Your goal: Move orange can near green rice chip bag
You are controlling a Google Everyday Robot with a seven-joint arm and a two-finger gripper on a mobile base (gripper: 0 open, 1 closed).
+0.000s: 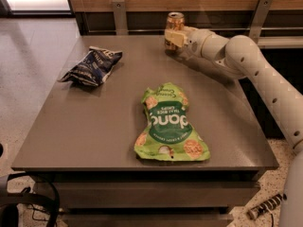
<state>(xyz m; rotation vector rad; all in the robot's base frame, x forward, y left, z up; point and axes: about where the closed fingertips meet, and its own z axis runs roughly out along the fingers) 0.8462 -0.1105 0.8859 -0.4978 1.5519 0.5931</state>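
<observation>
The orange can point(174, 21) is upright at the far side of the grey table point(94, 126), just right of centre. My gripper point(173, 38) reaches in from the right and is shut on the can, its cream fingers point(171, 36) around the can's lower half. The can's bottom edge shows below the fingers, but I cannot tell whether it touches the table. The green rice chip bag point(169, 124) lies flat near the front of the table, well in front of the can.
A dark blue snack bag point(92, 66) lies at the table's far left. A wooden wall with two metal brackets point(119, 15) runs behind the table. My white arm point(255, 65) crosses the table's right side. Cables point(28, 202) lie on the floor at the front left.
</observation>
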